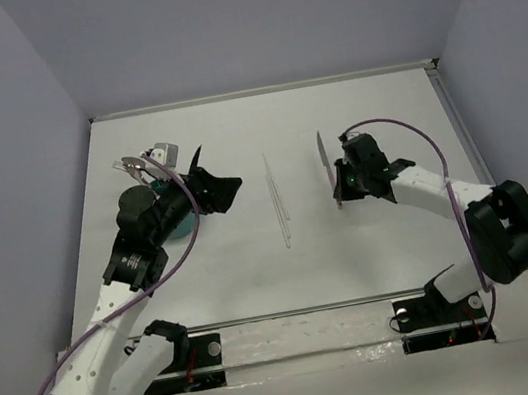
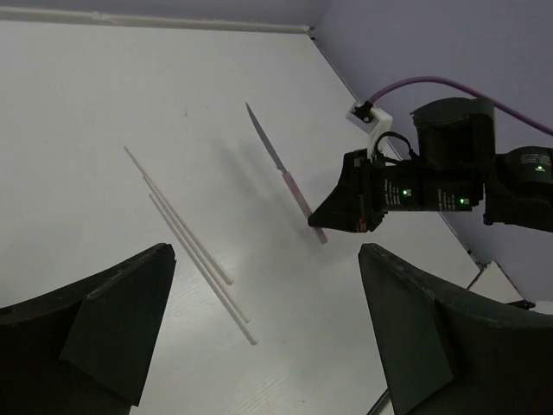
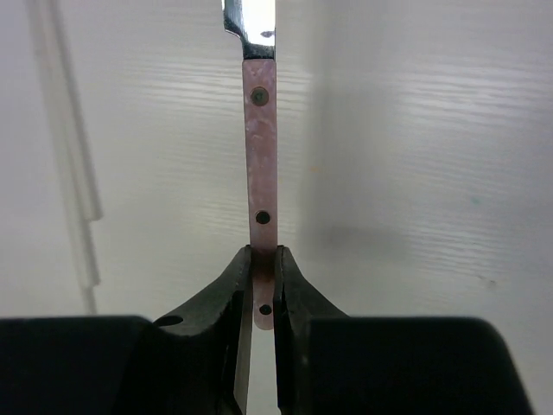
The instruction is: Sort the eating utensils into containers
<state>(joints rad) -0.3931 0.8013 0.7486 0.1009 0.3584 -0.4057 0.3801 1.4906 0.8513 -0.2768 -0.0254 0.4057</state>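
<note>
A pink-handled knife (image 3: pixel 261 156) is pinched at its handle end by the right gripper (image 3: pixel 262 264) and held above the table (image 1: pixel 371 109), well right of the teal cup (image 1: pixel 182 229). The carry is judged to be in hand; a leftward move to the left gripper for a handover is called for next, over the three white chopsticks (image 1: pixel 278 200) lying between. The left gripper (image 1: pixel 219 191) is spread empty just right of the cup.

Table (image 1: pixel 373 118): white, faint wood grain. Three white sticks (image 1: pixel 278 200), flat, side by side, between left gripper (image 1: pixel 221 172) and right gripper (image 1: pixel 340 187). Teal cup (image 1: pixel 183 231) behind left gripper, mostly hidden.
</note>
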